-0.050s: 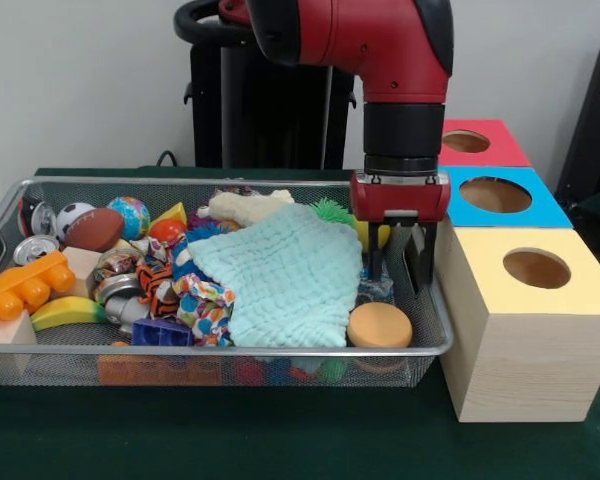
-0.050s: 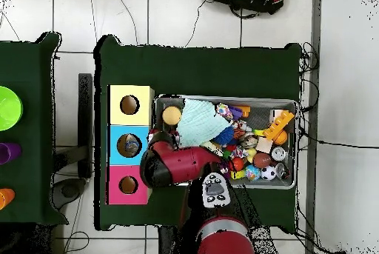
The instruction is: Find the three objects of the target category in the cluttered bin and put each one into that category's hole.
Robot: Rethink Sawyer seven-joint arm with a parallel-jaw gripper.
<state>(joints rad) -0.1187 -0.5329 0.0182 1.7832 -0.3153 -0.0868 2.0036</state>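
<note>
The front view sits low and close at the table's edge, facing the silver wire-mesh bin and three wooden boxes with coloured holed tops. The overhead view looks straight down from high above, taking in the whole green-covered table and tiled floor. Both views share the bin and the boxes.

The red and black arm is reaching down from above, wrist vertical. Its end effector is pointing straight down at the right, dark fingers hanging slightly apart, gripping nothing.
</note>
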